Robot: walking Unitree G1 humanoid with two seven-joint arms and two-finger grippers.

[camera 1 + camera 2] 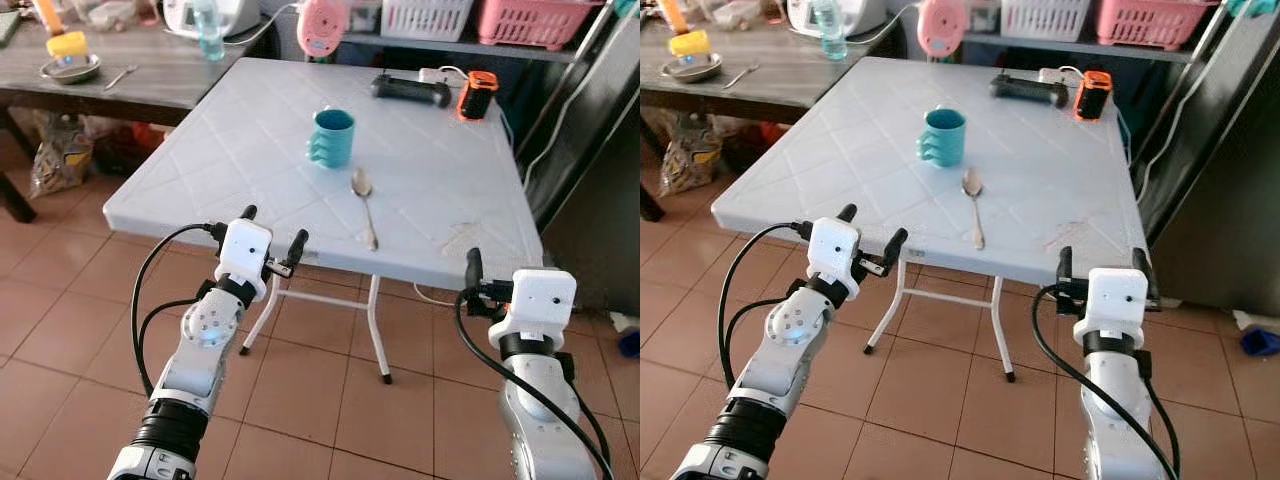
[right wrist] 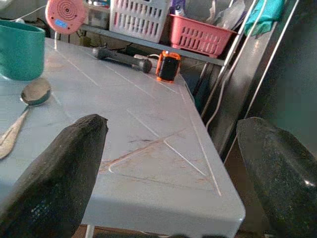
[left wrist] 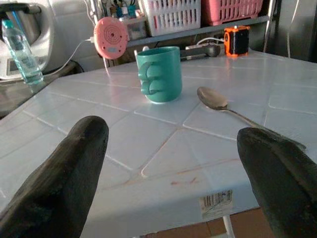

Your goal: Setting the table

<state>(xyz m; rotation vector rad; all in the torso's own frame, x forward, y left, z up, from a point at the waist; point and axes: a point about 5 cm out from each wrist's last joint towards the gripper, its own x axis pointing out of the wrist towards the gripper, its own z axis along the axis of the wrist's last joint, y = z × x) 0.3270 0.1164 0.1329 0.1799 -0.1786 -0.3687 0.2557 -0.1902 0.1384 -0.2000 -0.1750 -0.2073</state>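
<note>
both grippers poised at the table's near edge.
left gripper point(image 1: 272, 230) and right gripper point(image 1: 1107, 266), fingers apart and empty; mug point(image 1: 331, 138) and spoon point(image 1: 364, 204) lie mid-frame, within reach.

Table point(image 1: 250, 140): pale blue-white, moulded diamond grid. Mug point(image 1: 332, 137): teal. Spoon point(image 1: 364, 205): silver. Floor point(image 1: 60, 330): terracotta tiles. Baskets on shelf: white point(image 1: 427, 17), pink point(image 1: 527, 20). End effector fingers point(image 3: 59, 178): black.

The mug point(image 1: 332, 137) stands on the table point(image 1: 240, 130). The spoon point(image 1: 365, 205) lies just right of the mug, nearer the robot. The box point(image 1: 477, 95) sits behind the mug, far right.
</note>
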